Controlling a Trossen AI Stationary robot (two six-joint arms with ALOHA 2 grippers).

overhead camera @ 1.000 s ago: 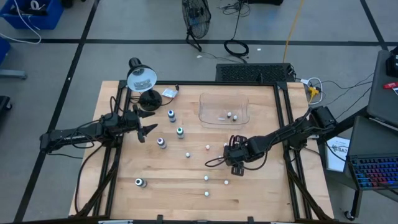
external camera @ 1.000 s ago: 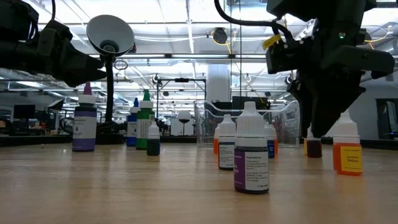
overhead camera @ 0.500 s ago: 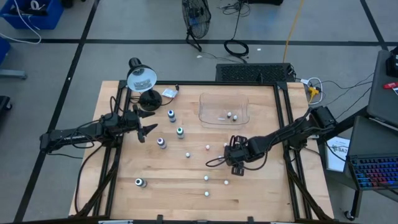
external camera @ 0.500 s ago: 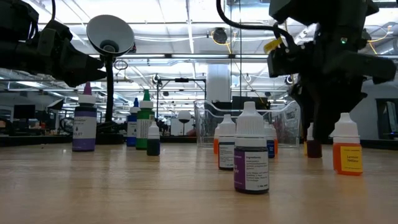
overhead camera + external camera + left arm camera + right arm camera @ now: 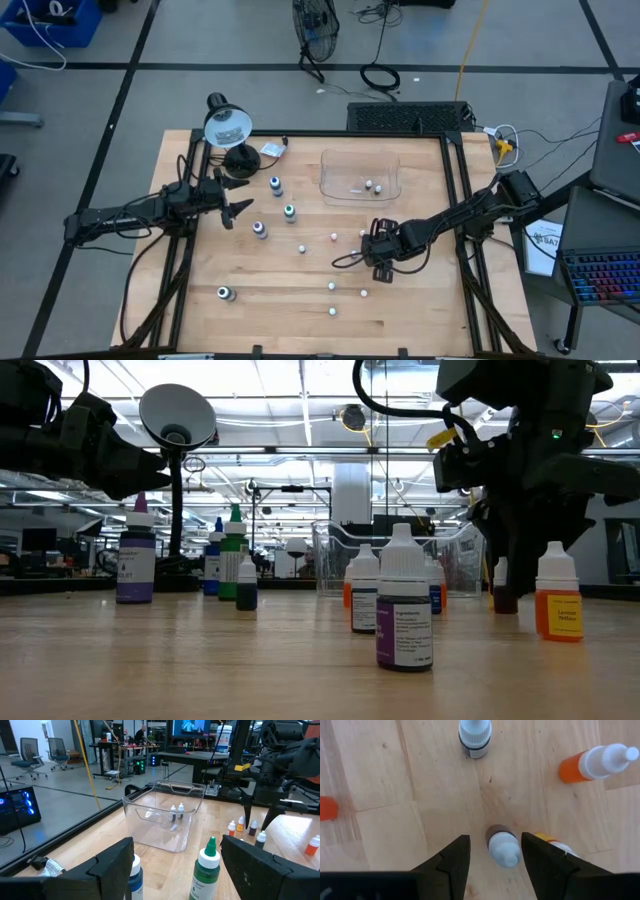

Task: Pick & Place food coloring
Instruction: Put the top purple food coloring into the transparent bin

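Several tiny food coloring bottles stand upright on their bases on the wooden table (image 5: 420, 300). Two more stand inside the clear tray (image 5: 360, 176). My right gripper (image 5: 378, 250) points down, open, over a dark bottle with a whitish cap (image 5: 503, 849). Its fingers stand on either side of that bottle with a gap on each side. The low view shows the same dark bottle (image 5: 505, 592) under my right gripper (image 5: 508, 565). My left gripper (image 5: 233, 203) hangs open above the table's left part, near the larger blue-topped bottle (image 5: 275, 185) and green-topped bottle (image 5: 290, 212).
A yellow-labelled bottle (image 5: 559, 848) stands right beside one right finger. An orange bottle (image 5: 592, 764) and a white-capped one (image 5: 475, 735) stand farther off. A desk lamp (image 5: 226, 128) stands at the far left corner. More bottles (image 5: 333, 288) dot the near middle of the table.
My right gripper has sunk slightly toward the dark bottle, staying open; the bottles have not moved.
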